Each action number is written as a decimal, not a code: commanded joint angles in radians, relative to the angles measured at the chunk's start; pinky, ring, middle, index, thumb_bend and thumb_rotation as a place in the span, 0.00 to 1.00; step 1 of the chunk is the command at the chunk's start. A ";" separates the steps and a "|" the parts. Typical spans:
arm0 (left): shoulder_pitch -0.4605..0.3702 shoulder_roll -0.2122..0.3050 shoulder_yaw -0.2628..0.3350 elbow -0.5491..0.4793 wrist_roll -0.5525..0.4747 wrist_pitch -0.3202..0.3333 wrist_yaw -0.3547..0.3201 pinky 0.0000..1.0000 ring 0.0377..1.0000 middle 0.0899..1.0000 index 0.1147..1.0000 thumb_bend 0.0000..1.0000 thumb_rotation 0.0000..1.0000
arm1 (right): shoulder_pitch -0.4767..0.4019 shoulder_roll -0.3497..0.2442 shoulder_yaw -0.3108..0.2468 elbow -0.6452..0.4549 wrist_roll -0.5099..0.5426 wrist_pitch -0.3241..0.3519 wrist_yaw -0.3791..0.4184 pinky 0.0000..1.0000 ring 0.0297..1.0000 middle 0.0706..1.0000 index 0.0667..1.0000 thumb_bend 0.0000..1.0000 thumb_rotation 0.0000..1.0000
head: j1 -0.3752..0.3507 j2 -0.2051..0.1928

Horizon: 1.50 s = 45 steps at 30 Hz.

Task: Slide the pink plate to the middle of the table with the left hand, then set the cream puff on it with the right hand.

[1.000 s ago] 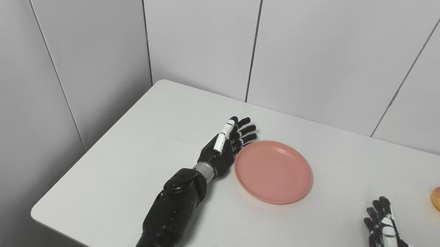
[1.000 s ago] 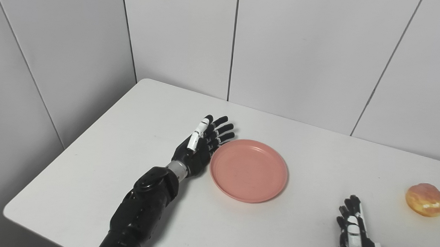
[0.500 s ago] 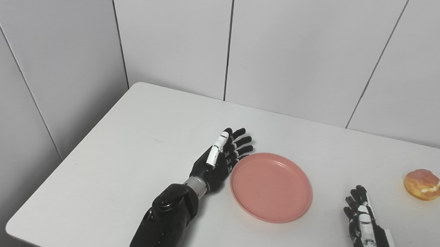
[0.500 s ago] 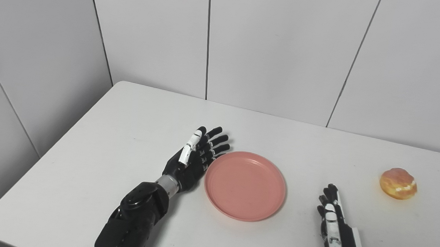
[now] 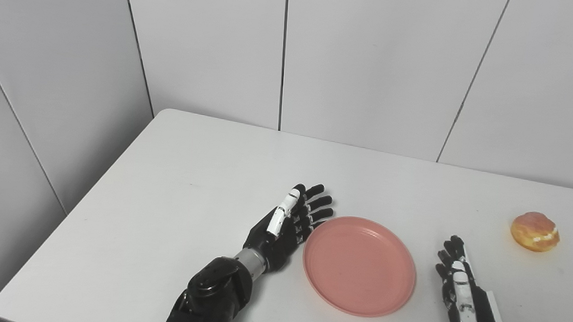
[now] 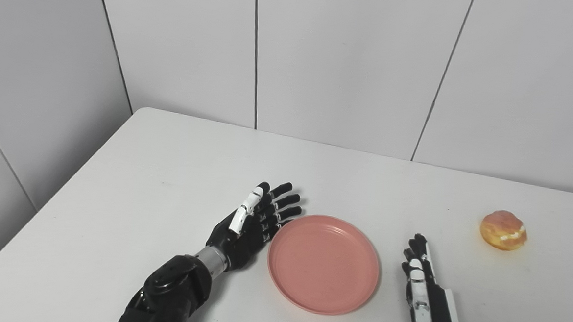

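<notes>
The pink plate (image 5: 359, 264) lies flat on the white table (image 5: 192, 175), empty. My left hand (image 5: 288, 222) stands on edge right against the plate's left rim, fingers straight and apart, holding nothing. The cream puff (image 5: 535, 231), golden with a white cream seam, sits alone at the right side of the table. My right hand (image 5: 458, 292) rests low near the front edge, just right of the plate, fingers extended and empty, well short of the puff.
White wall panels (image 5: 370, 62) rise directly behind the table's far edge. The table's left edge (image 5: 78, 209) runs diagonally toward the front, with a wall panel beyond it.
The camera has swung right, shifting the whole picture. The left hand stays against the plate's left rim; plate and hand seem slightly further right. The right hand stays open.
</notes>
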 commanded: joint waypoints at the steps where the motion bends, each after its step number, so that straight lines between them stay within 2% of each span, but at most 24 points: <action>1: 0.006 -0.008 -0.011 -0.017 0.014 0.024 -0.002 0.90 0.90 0.90 0.90 0.38 1.00 | 0.043 0.025 0.022 0.027 0.005 0.015 0.010 1.00 1.00 1.00 1.00 0.24 1.00 | -0.002 0.002; 9: 0.012 -0.016 -0.004 -0.009 0.019 0.001 0.010 0.92 0.91 0.92 0.92 0.39 1.00 | 0.043 0.023 0.024 0.019 0.004 0.024 0.003 1.00 1.00 1.00 1.00 0.25 1.00 | -0.026 0.014; 16: 0.016 -0.044 0.036 -0.007 0.035 -0.034 0.037 0.93 0.91 0.92 0.91 0.39 1.00 | 0.037 0.027 0.013 0.029 0.010 0.023 -0.011 1.00 1.00 1.00 1.00 0.26 1.00 | -0.076 0.023; 20: 0.022 -0.048 0.045 -0.023 0.055 -0.053 0.052 0.93 0.91 0.91 0.90 0.40 1.00 | 0.035 0.015 0.014 0.010 -0.025 0.031 -0.027 1.00 1.00 1.00 1.00 0.28 1.00 | -0.102 0.024; 24: 0.035 -0.047 0.051 -0.047 0.060 -0.063 0.053 0.95 0.92 0.92 0.92 0.40 1.00 | 0.029 0.017 -0.003 -0.011 -0.018 0.015 -0.034 1.00 1.00 1.00 1.00 0.27 1.00 | -0.131 0.030; 31: 0.055 -0.046 0.060 -0.052 0.071 -0.082 0.052 0.95 0.92 0.92 0.92 0.40 1.00 | 0.007 0.009 -0.030 -0.069 0.001 0.028 -0.041 1.00 1.00 1.00 1.00 0.28 1.00 | -0.182 0.033; 34: 0.061 -0.039 0.067 -0.025 0.077 -0.107 0.045 0.93 0.92 0.92 0.92 0.39 1.00 | -0.018 -0.010 -0.042 -0.120 -0.041 0.064 -0.066 1.00 0.99 1.00 1.00 0.34 1.00 | -0.208 0.031; 38: 0.072 -0.028 0.072 -0.001 0.086 -0.145 0.039 0.94 0.92 0.92 0.92 0.40 1.00 | -0.062 -0.033 -0.065 -0.190 -0.055 0.097 -0.075 0.98 0.96 0.99 1.00 0.33 1.00 | -0.238 0.028; 42: 0.086 -0.017 0.075 0.005 0.095 -0.170 0.036 0.95 0.92 0.92 0.91 0.42 1.00 | -0.106 -0.066 -0.069 -0.239 -0.107 0.120 -0.085 0.95 0.94 0.96 0.95 0.34 1.00 | -0.256 0.027; 43: 0.092 -0.014 0.078 0.005 0.095 -0.174 0.036 0.95 0.92 0.92 0.91 0.41 1.00 | -0.119 -0.077 -0.068 -0.249 -0.123 0.127 -0.087 0.95 0.94 0.96 0.95 0.34 1.00 | -0.282 0.023; 45: 0.104 -0.004 0.082 0.011 0.096 -0.191 0.030 0.96 0.93 0.92 0.92 0.41 1.00 | -0.145 -0.096 -0.067 -0.268 -0.153 0.144 -0.089 0.94 0.94 0.95 0.95 0.39 1.00 | -0.304 0.017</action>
